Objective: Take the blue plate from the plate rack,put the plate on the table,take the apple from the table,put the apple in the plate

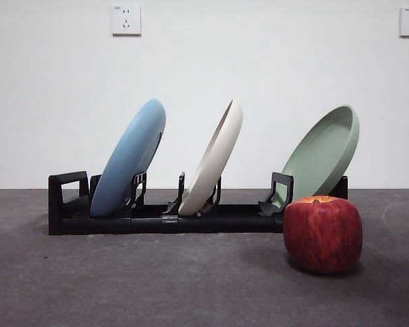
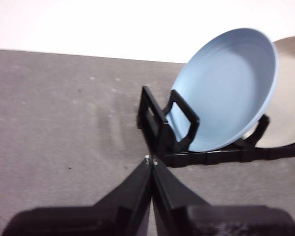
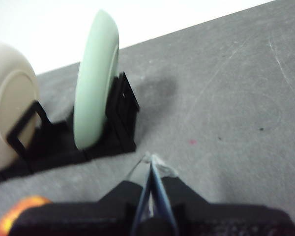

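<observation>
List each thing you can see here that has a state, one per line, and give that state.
Blue plate: leaning in the rack's end slot, not yet taken.
White plate: leaning in the middle slot.
Green plate: leaning in the other end slot.
Rack: flat on the table, holding three plates.
Apple: upright on the table, in front of the green plate.
Left gripper: jaws shut, empty.
Right gripper: jaws shut, empty.
</observation>
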Tool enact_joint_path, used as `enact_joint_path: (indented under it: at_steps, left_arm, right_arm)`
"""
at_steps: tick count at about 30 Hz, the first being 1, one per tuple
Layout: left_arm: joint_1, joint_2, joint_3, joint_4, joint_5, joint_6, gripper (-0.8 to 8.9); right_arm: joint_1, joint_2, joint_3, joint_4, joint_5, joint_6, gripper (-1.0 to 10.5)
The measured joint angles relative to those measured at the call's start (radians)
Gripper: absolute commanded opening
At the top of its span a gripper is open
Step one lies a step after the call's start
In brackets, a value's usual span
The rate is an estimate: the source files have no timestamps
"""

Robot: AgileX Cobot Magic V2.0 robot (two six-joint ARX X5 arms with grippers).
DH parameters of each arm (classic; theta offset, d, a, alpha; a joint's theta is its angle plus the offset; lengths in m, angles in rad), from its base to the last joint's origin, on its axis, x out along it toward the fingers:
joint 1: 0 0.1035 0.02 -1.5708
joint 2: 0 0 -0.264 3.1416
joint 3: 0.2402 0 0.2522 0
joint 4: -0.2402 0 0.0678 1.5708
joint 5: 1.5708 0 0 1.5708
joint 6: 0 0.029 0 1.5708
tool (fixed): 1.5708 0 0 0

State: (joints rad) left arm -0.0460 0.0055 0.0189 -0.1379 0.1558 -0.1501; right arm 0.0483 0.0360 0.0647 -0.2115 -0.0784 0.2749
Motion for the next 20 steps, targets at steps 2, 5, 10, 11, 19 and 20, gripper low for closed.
enact_joint_path:
  at_steps: [2,5,10,11,19,20]
  left_arm:
    - [0.0,0.01,0.013,-0.004,0.017,-0.042,-0.08]
    - [0.0,0.042,0.071,-0.007,0.05,-0.085,-0.08]
    - [0.0,0.143,0.214,-0.015,0.064,-0.106,-0.08]
    - [0.0,0.174,0.248,-0.02,0.064,-0.106,-0.08]
    - [0.0,0.495,0.551,-0.115,0.106,-0.083,-0.08]
    - [0.0,0.541,0.594,-0.141,0.124,-0.072,-0.08]
  right_arm:
    - [0.0,0.025,0.045,-0.011,0.0,0.022,-0.2]
    - [0.0,0.084,0.127,-0.03,0.0,0.042,-0.2]
    - [0.0,0.236,0.298,-0.113,-0.001,0.06,-0.2]
    - [0.0,0.273,0.338,-0.126,-0.002,0.057,-0.2]
    - [0.0,0.573,0.622,-0.227,-0.227,-0.023,-0.2]
    - [0.0,0.616,0.661,-0.251,-0.271,-0.036,-0.2]
